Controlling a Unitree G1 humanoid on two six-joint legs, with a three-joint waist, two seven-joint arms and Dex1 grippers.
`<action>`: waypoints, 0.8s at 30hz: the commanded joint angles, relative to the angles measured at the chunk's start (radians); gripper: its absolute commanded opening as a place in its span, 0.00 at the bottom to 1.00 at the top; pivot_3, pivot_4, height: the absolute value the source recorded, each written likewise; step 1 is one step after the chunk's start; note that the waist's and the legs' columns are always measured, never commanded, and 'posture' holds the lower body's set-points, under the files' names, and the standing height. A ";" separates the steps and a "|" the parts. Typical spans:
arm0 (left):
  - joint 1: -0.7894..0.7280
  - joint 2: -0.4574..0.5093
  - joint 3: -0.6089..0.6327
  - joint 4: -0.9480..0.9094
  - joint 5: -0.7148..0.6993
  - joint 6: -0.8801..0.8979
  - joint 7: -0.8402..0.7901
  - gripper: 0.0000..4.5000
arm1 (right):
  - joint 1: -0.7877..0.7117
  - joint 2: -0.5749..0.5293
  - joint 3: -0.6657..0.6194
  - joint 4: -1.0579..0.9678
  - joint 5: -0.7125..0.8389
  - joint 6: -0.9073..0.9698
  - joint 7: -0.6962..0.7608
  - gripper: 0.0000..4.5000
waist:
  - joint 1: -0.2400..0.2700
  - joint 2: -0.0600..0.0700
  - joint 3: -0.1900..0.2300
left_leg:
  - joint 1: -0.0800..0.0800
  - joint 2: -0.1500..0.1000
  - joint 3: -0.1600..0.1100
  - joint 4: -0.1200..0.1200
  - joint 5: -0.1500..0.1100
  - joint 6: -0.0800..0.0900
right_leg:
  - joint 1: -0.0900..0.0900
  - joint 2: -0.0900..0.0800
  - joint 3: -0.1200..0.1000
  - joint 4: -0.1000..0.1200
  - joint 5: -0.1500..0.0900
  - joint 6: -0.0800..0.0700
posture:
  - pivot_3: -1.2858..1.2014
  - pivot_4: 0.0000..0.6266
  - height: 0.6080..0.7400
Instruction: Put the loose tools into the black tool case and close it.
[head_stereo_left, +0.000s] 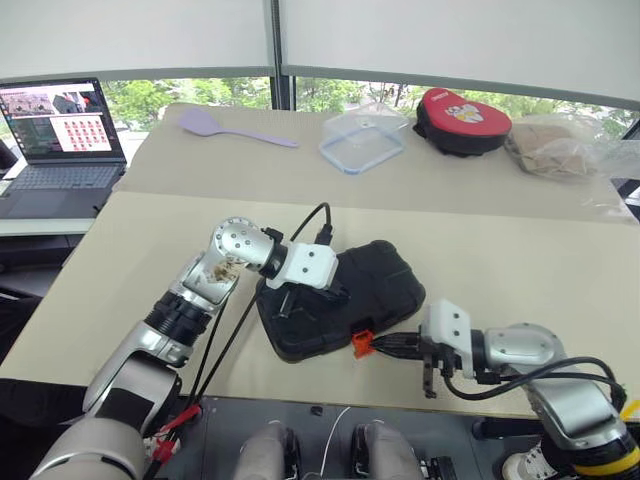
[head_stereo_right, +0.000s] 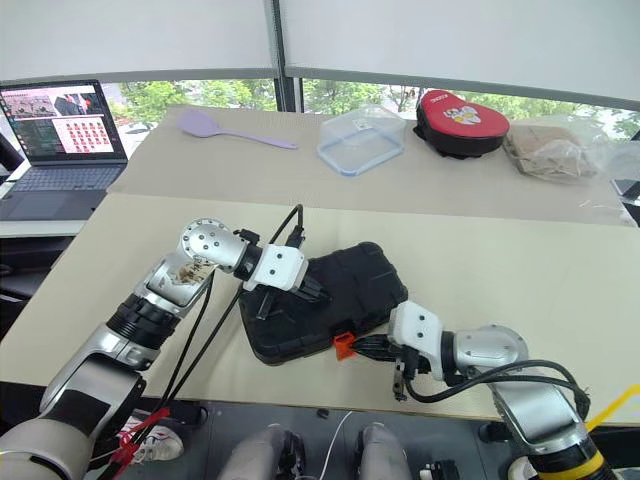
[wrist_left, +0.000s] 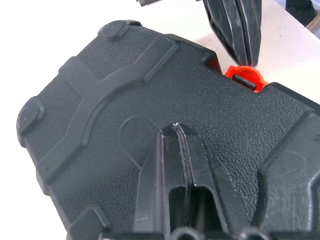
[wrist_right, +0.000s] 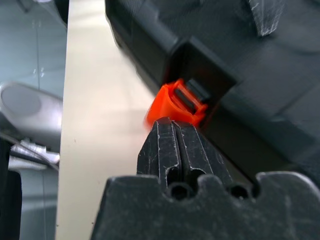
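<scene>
The tabletop carries the black tool case near its front edge, about midway along that edge and turned at a slant to it. The lid is down over the base, so the case looks closed or very nearly so, and no screwdrivers, knife or tape roll lie loose anywhere on the tabletop; my reading is that the loading part of the task is done and the tools are inside, though the inside itself is hidden.

What seems left is the fastening. The left gripper bears on the top of the lid near the middle, its jaws pressed together with nothing between them, as the left wrist view shows plainly against the textured plastic. The right gripper comes in level along the front edge of the tabletop, its jaws likewise together and empty, their tips right at the orange latch on the case's front side. In the right wrist view the latch stands out from its recess and looks tilted, so I judge it not yet snapped home; whether the tips actually touch it I cannot tell for sure.

So the task reads as almost finished: lid held down, latch to be pushed shut.
</scene>
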 joint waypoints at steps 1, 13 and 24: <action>0.022 -0.002 -0.046 0.054 0.062 0.030 -0.004 0.00 | -0.009 -0.004 0.029 0.024 -0.054 -0.058 -0.009 0.00 | 0.000 0.000 0.000 | 0.000 0.000 0.000 0.000 0.000 0.000 | 0.000 0.000 0.000 0.000 0.000 0.000 | 0.52 0.24 0.93; 0.018 -0.046 -0.046 0.038 0.054 0.047 0.010 0.00 | 0.004 0.064 0.037 0.034 -0.089 -0.069 -0.097 0.00 | 0.002 0.000 0.000 | 0.000 0.000 0.000 0.001 0.000 0.000 | 0.001 0.000 0.000 0.000 0.000 0.000 | 0.52 0.24 0.93; 0.030 -0.047 -0.128 0.090 0.168 -0.151 -0.010 0.00 | 0.061 0.133 0.002 -0.043 -0.051 -0.077 -0.167 0.00 | 0.003 0.000 -0.001 | 0.000 0.000 0.000 0.001 -0.001 0.001 | 0.001 -0.001 0.000 0.000 0.000 0.000 | 0.52 0.24 0.93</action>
